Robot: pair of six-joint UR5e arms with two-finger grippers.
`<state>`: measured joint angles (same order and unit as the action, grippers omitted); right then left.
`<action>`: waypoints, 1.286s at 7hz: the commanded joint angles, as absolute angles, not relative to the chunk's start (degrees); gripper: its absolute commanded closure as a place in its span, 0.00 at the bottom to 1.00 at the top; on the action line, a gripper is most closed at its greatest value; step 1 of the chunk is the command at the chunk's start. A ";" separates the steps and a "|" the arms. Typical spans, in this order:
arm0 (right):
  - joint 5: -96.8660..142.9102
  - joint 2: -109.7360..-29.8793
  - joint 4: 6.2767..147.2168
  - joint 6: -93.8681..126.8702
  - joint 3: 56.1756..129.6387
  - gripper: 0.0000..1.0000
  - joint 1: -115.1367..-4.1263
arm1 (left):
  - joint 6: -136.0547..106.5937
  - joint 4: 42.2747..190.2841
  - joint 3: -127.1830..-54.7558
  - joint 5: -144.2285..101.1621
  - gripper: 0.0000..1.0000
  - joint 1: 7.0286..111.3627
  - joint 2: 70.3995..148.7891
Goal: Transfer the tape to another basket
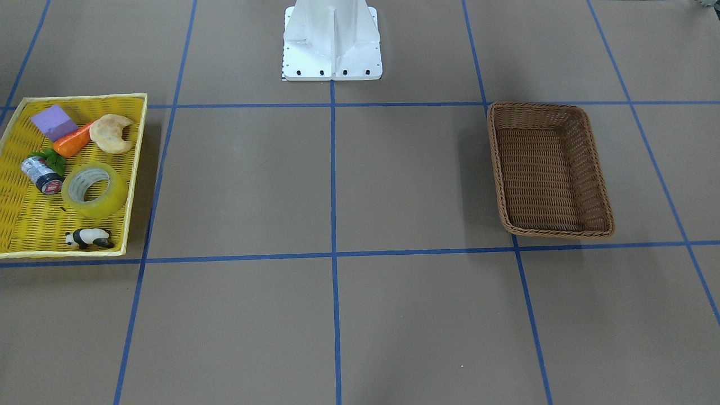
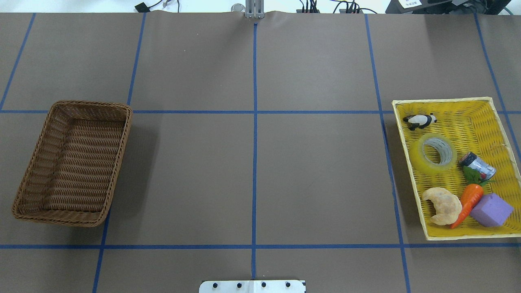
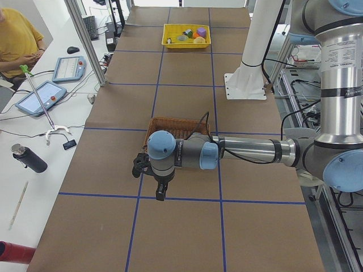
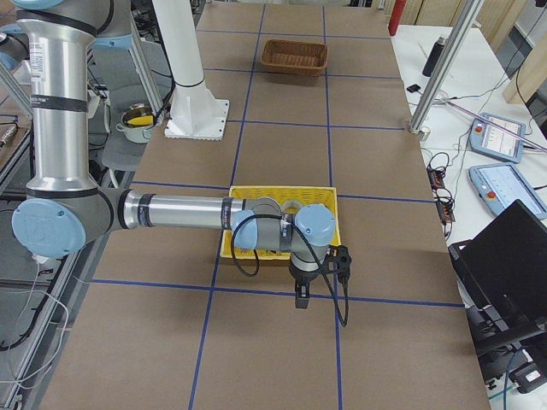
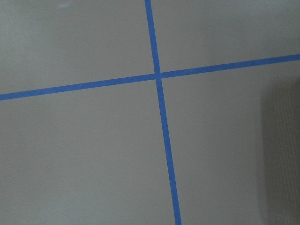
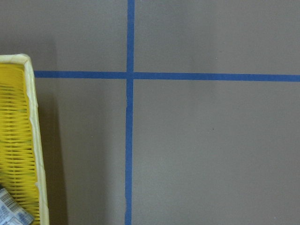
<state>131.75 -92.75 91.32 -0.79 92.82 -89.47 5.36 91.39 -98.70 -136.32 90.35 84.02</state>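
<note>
As it lies flat, tape (image 1: 114,196) yellow-green, translucent

Glossy tape (image 1: 110,197) — woven wicker basket (image 1: 548,169).

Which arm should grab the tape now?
Right. The tape lies in the yellow basket on the robot's right, with the right gripper just beside it; the left gripper hangs by the brown basket.
</note>
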 commanded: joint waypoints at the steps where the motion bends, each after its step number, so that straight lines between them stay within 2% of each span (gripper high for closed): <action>1: 131.75 -92.72 91.32 -0.79 92.99 0.00 -89.47 | 5.36 91.32 -99.66 -136.41 0.02 90.35 84.02; 4: 131.92 -92.29 88.27 -0.97 93.51 0.00 -89.47 | 4.75 91.32 -101.76 -136.40 0.02 90.35 84.46; 6: 131.92 -92.55 69.95 -0.62 92.20 0.00 -89.21 | 4.57 92.10 -103.36 -136.32 0.02 90.44 86.81; 9: 132.62 -88.44 67.60 -0.53 93.42 0.00 -80.09 | 4.48 101.05 -102.05 -136.05 0.02 90.44 89.47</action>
<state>132.33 -90.52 68.80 -0.63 92.94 -83.91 4.63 97.21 -102.74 -136.15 90.43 88.52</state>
